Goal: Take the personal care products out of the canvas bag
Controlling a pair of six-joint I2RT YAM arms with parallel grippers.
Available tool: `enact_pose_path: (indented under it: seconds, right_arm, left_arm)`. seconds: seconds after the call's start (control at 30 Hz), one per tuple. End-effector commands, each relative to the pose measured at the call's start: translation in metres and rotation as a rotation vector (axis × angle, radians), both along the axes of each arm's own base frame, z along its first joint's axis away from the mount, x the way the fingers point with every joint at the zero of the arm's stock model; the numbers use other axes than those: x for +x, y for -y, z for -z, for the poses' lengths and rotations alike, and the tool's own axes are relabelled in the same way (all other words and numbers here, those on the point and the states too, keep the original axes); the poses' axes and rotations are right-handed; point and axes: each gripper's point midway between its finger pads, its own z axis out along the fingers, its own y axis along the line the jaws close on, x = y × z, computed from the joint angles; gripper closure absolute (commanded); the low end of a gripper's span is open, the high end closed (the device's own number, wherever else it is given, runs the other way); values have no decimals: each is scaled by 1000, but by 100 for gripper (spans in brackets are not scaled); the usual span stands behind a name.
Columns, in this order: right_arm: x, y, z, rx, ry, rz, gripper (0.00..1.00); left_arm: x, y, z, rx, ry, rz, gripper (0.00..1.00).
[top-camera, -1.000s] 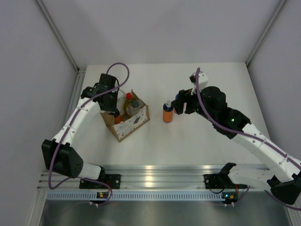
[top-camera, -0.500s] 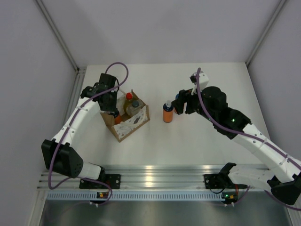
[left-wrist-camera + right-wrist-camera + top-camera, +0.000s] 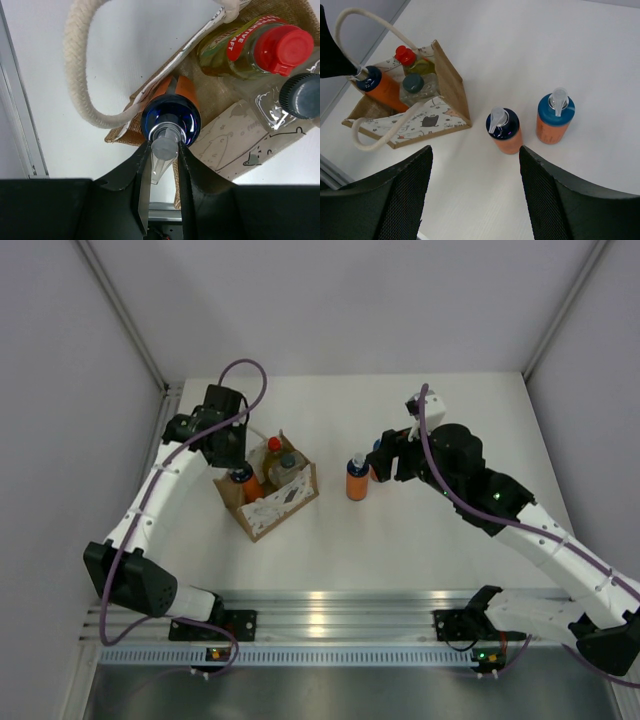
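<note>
My left gripper sat pinched on the blue-capped orange plastic pump bottle in the left end of the tan patterned canvas bag, so extraction was on and a straight lift past the white rope handle looked next, my right gripper gaping empty.

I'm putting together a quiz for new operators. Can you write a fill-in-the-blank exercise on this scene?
1. The left gripper is shut on the pump of an orange bottle whose cap is ____.
2. Outside the canvas bag, ____ orange bottles stand on the table.
3. The yellow bottle in the bag has a ____ cap.
4. The right gripper holds ____.
Missing words: blue; two; red; nothing.
</note>
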Motion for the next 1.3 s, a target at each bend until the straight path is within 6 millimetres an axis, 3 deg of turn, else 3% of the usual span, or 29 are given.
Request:
enact_pose_path:
  seconds: [0.0, 0.4, 0.57, 0.73, 1.27]
  right_arm:
    - [2, 2, -12, 12, 28, 12, 32]
    - [6, -1, -14, -1, 32, 5, 32]
    - [7, -3, -15, -5, 33, 1, 32]
    - [7, -4, -17, -3, 35, -3, 32]
    - [0, -3, -15, 5, 25, -23, 32]
  left_arm:
    - [10, 3, -43, -39, 108, -8, 100]
    - [0, 5, -101, -92, 199, -10, 100]
    - [-9, 5, -110, -114, 226, -7, 100]
    - [-20, 2, -131, -150, 295, -29, 100]
    - [-50, -10, -152, -196, 303, -144, 100]
